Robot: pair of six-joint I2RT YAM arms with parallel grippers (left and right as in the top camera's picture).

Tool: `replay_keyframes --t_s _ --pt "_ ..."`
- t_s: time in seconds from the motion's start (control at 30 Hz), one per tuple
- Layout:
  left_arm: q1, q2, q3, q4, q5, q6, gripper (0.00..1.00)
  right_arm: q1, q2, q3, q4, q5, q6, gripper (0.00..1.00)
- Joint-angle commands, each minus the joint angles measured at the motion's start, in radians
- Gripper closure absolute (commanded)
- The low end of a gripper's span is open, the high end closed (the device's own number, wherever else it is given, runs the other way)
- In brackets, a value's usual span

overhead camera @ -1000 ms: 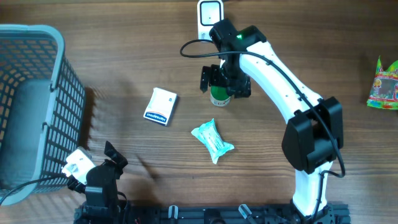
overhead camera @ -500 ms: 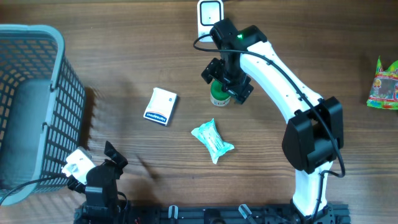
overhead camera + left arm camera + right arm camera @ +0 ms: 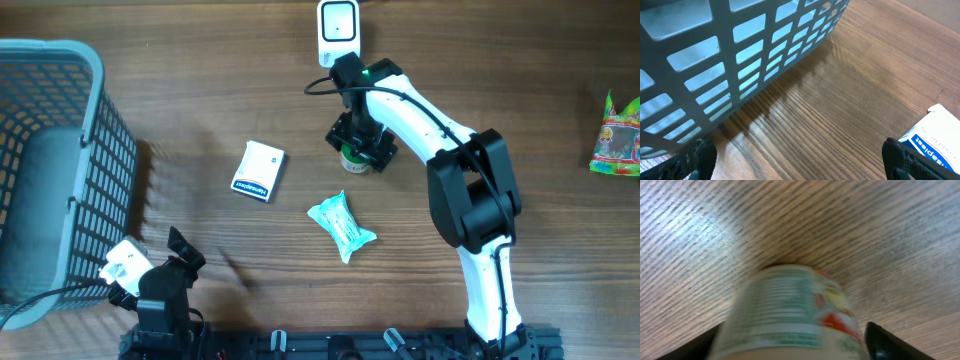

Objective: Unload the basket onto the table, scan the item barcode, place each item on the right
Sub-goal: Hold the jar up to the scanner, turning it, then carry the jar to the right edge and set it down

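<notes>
the small cup [image 3: 350,161] stands at the far middle of the table [image 3: 520,60], just near of the white scanner [image 3: 338,28], mostly hidden from above by the right claw [image 3: 792,342]. the wrist view shows its print too blurred to read, with a finger on each side of it, and whether they press on it cannot be told. the left claw [image 3: 800,165] gapes wide with nothing between its tips, which are cut off at the picture's lower corners, near the grey basket [image 3: 740,50] and a half-seen white box [image 3: 935,135].
</notes>
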Motion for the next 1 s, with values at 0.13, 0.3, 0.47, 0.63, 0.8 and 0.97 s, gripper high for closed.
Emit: replay_keyframes --t_s 0.13,0.3,0.47,0.63,0.8,0.97 --pt "0.005 -0.005 0.000 -0.001 0.001 -0.002 0.00 -0.033 0.036 0.024 -0.050 -0.235 -0.207 0.45" --pt "0.005 -0.005 0.000 -0.001 0.001 -0.002 0.00 -0.039 0.036 0.156 -0.273 -0.454 -0.372 0.46" --pt "0.005 -0.005 0.000 -0.001 0.001 -0.002 0.00 -0.034 -0.008 0.220 -0.452 -0.761 -0.591 0.45" --pt "0.005 -0.005 0.000 -0.001 0.001 -0.002 0.00 0.010 -0.070 0.220 -0.451 -0.824 -0.578 0.45" --pt "0.005 -0.005 0.000 -0.001 0.001 -0.002 0.00 0.079 -0.250 0.220 -0.450 -0.722 -0.547 0.44" --pt "0.005 -0.005 0.000 -0.001 0.001 -0.002 0.00 0.249 -0.580 0.220 -0.449 -0.069 -0.315 0.43"
